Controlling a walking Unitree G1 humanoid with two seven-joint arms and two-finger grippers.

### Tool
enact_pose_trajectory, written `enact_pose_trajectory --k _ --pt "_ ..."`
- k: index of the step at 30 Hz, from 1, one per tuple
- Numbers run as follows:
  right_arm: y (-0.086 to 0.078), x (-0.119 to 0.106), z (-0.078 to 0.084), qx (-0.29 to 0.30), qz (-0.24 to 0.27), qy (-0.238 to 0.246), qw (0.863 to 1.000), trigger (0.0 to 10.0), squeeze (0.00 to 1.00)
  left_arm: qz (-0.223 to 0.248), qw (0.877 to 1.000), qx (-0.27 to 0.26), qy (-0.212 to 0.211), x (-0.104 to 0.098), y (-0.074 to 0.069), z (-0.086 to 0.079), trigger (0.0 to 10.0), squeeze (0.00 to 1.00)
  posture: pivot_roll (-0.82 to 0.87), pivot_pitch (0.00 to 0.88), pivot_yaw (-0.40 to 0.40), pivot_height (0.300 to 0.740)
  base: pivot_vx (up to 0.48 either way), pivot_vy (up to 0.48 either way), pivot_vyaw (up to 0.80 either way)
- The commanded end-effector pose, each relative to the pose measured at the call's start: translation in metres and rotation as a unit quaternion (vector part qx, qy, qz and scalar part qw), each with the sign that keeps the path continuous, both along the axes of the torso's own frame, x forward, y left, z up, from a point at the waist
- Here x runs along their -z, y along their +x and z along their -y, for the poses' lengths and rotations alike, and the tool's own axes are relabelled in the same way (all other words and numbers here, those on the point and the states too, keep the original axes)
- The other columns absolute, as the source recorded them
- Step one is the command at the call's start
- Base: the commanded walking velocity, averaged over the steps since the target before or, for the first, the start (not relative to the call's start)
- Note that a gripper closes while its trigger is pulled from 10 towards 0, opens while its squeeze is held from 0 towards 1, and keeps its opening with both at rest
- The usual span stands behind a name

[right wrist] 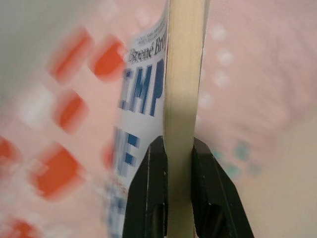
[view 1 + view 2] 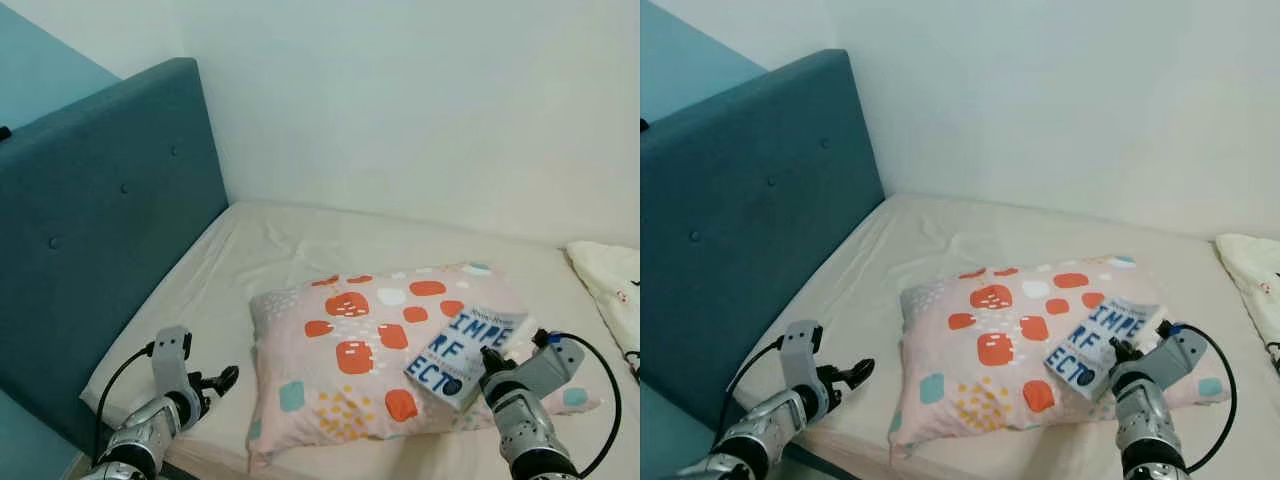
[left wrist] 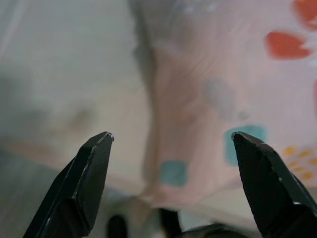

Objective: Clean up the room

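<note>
Between the right gripper's matt black fingers [image 1: 148, 198] sits a book [image 2: 462, 350] with a glossy white cover and cream paper pages. Beside it lies a soft printed cloth pillow [image 2: 350, 350] on a creased cloth sheet [image 2: 270, 245]; the headboard [image 2: 100, 220] is teal woven fabric.

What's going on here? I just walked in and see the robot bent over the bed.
The right gripper is clamped on the page edge of a paperback book, holding it over the right part of a patterned pillow on the bed. The left gripper hovers open near the pillow's left corner, holding nothing. A teal headboard stands to the left, and a white cloth lies at the far right.
</note>
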State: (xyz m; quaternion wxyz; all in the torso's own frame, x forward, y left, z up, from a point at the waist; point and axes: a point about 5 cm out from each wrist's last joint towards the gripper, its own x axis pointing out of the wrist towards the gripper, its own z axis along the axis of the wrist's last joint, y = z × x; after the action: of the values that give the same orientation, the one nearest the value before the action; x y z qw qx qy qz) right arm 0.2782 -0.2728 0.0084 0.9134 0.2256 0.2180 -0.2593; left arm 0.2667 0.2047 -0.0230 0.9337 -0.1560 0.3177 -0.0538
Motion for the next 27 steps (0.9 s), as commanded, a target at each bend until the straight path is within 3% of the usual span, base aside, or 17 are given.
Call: enact_pose_trajectory --k 1,2,3,6,12,18,20,27 --pt "-0.012 0.018 -0.007 -0.024 -0.094 -0.032 0.995 0.0 0.0 -0.04 0.998 -0.011 0.037 0.013 -0.018 -0.011 10.0 1.0 -0.02 0.0 0.017 0.74 0.0 0.0 0.0" --pt "-0.016 0.024 -0.01 -0.044 -0.137 -0.059 0.988 0.0 0.0 -0.054 0.997 -0.013 0.049 0.018 -0.024 -0.012 10.0 1.0 -0.02 0.0 0.016 0.74 0.0 0.0 0.0" --pt "-0.016 0.024 -0.01 -0.044 -0.137 -0.059 0.988 0.0 0.0 -0.054 0.997 -0.013 0.049 0.018 -0.024 -0.012 10.0 1.0 -0.02 0.0 0.016 0.74 0.0 0.0 0.0" --pt "-0.031 0.037 -0.012 -0.069 -0.213 -0.102 0.969 0.0 0.0 -0.084 0.994 -0.009 0.072 0.029 -0.04 -0.014 10.0 1.0 -0.02 0.0 0.012 0.74 0.0 0.0 0.0" --pt "-0.049 0.053 -0.018 -0.084 -0.27 -0.089 0.955 0.0 0.0 -0.11 0.99 -0.003 0.087 0.039 -0.055 -0.015 10.0 1.0 -0.01 0.0 0.007 0.74 0.0 0.0 0.0" --pt "-0.065 0.07 -0.041 -0.118 -0.299 -0.018 0.947 0.0 0.0 -0.126 0.988 -0.001 0.092 0.046 -0.067 -0.015 10.0 1.0 0.0 0.0 0.001 0.74 0.0 0.0 0.0" --pt "-0.064 0.074 -0.061 -0.152 -0.29 0.038 0.944 0.0 0.0 -0.133 0.986 0.001 0.097 0.048 -0.071 -0.016 10.0 1.0 0.0 0.0 0.005 0.74 0.0 0.0 0.0" --pt "-0.068 0.077 -0.069 -0.12 -0.287 0.098 0.945 0.0 0.0 -0.139 0.985 0.01 0.099 0.05 -0.075 -0.016 10.0 1.0 0.0 0.0 0.006 0.74 0.0 0.0 0.0"
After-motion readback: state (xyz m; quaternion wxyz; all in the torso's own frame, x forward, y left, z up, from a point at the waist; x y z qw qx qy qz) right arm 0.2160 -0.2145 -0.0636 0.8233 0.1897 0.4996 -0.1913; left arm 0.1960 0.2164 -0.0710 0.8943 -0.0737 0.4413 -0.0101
